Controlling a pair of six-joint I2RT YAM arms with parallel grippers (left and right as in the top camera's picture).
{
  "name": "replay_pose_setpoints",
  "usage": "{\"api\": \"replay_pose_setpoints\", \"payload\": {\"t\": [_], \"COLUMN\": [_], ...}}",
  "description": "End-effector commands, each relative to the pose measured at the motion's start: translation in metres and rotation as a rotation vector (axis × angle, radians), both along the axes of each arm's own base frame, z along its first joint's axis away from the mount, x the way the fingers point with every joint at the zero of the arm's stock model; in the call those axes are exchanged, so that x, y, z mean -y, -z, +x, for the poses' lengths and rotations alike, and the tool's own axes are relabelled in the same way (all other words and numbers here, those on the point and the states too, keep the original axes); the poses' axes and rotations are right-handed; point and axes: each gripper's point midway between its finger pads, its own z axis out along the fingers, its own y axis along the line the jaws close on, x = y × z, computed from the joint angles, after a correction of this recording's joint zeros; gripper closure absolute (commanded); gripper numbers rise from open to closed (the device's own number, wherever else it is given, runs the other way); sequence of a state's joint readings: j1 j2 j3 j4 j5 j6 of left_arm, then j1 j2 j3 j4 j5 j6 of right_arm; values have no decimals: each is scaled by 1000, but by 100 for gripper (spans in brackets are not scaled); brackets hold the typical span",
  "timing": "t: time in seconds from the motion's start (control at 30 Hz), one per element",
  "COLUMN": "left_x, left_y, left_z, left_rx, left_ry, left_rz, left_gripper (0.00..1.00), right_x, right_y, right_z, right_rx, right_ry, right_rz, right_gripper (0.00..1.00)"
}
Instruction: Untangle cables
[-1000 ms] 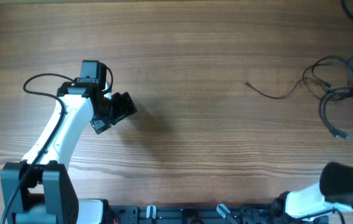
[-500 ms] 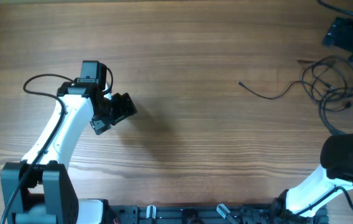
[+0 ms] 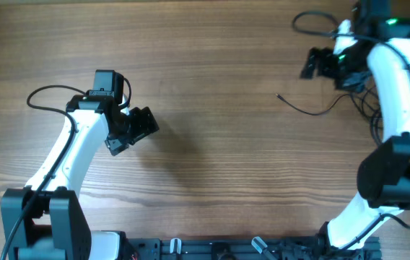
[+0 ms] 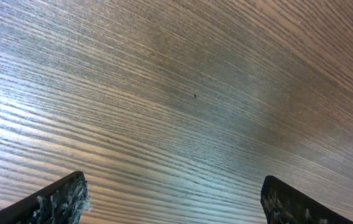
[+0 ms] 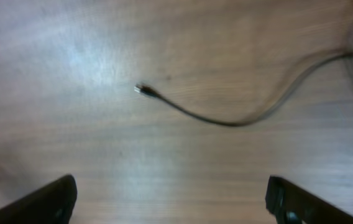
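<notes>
The cables [image 3: 320,111] are being seen as thin black cords lying flat on the wood. One free strand is being shown ahead of the right gripper [image 3: 308,66], in line with the gap between its fingers. Its small plug end [image 5: 140,89] is lying toward the left finger's side, and the cord is sagging in a shallow curve toward the right finger's side. The remaining loops are being largely hidden behind that gripper's arm.

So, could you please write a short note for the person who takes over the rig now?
Left gripper: open, empty, over the table at the left.
Right gripper: open, empty, near the loose plug end.
Cables: near the right edge, one end stretched leftward, the rest looped, partly hidden by the right arm.
Done: no cable seen separated yet.
Left: grasp an end, pull the cords apart.
</notes>
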State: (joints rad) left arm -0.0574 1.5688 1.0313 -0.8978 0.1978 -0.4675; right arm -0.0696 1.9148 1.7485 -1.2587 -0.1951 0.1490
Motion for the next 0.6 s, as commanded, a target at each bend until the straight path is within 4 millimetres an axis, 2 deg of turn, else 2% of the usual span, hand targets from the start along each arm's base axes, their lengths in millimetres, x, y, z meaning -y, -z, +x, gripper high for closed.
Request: {"api": "replay_pose_setpoints", "payload": {"t": [0.0,0.13,0.23,0.37,0.47,0.5,0.57], "left_x": [0,0,0,0,0,0,0], "left_y": [-5,-5,-5,-5,-5,-5,-5], "left_z": [1,0,0,0,0,0,0], "left_rx": [22,18,18,18,18,18,18], "left_ry": [21,21,21,21,21,21,21], "left_rz": [10,11,11,11,11,11,11], "left_gripper": [9,9,9,9,9,9,9], "right_x": [-33,-61,-73,-73,-74,-75,-78], "right_y": [37,63,80,88,94,99,107], "right_z": [2,8,6,16,25,23,15], "right_rx": [12,120,172,227,279,287,287], "right_ry": [-107,-448,-642,-652,-649,-669,-738], "right_rz": [8,-48,-83,-115,-125,-123,-112], "right_gripper": [3,6,8,14,14,11,10]}}
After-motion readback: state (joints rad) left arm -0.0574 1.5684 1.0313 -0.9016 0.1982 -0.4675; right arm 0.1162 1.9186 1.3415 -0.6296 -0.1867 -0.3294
